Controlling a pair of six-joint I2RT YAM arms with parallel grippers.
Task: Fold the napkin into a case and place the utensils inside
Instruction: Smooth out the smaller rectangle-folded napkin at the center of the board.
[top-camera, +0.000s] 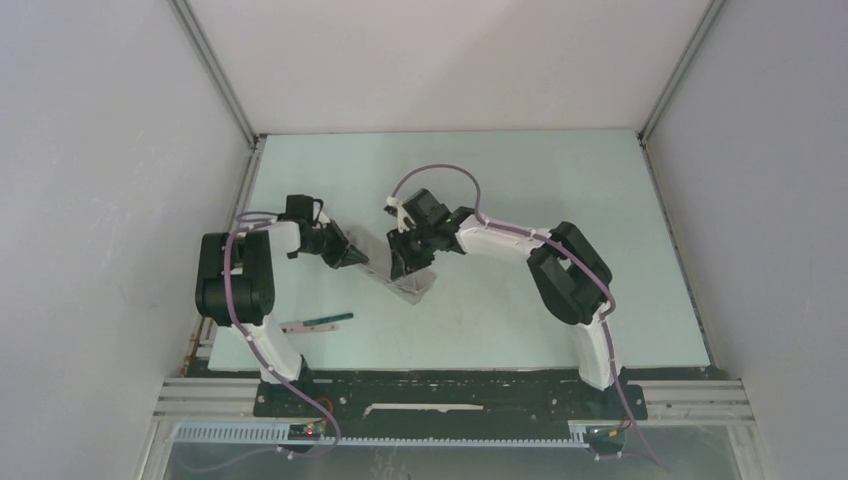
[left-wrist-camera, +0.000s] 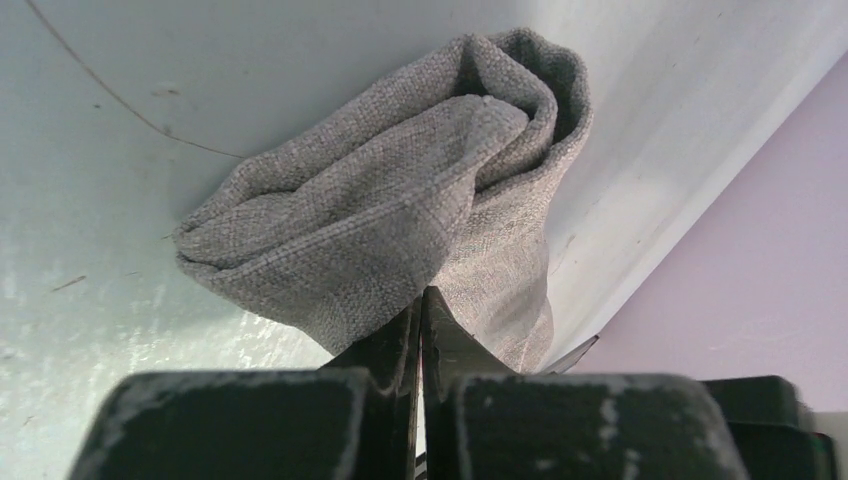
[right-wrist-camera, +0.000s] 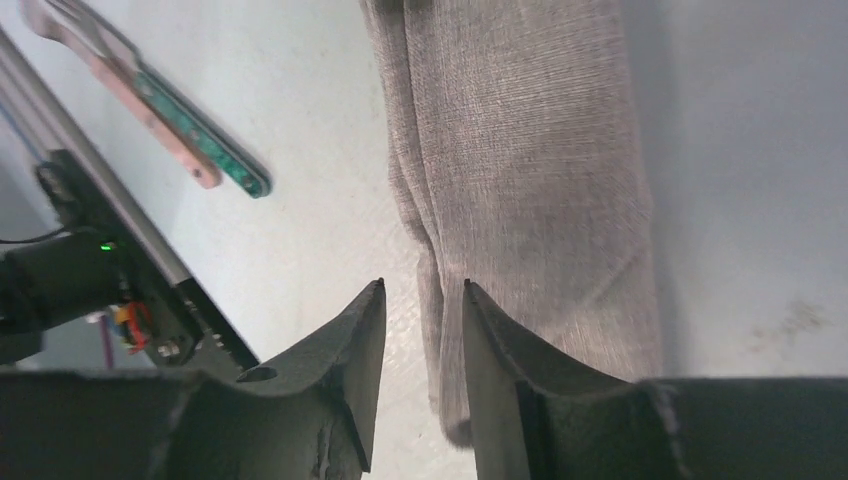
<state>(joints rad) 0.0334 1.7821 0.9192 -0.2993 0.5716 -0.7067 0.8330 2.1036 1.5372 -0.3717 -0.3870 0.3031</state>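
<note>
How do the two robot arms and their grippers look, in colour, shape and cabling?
Both the left arm and the right arm have white links with black joint housings. A thin purple cable runs along each. The left gripper and right gripper have black pointed fingers.

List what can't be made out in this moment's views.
Top view: napkin partly hidden beneath left pincer and right pincer; utensils too small to tell apart.
Right wrist view: utensils' far ends cut off by top edge.
Left wrist view: napkin's far side hidden behind its own folds.
</note>
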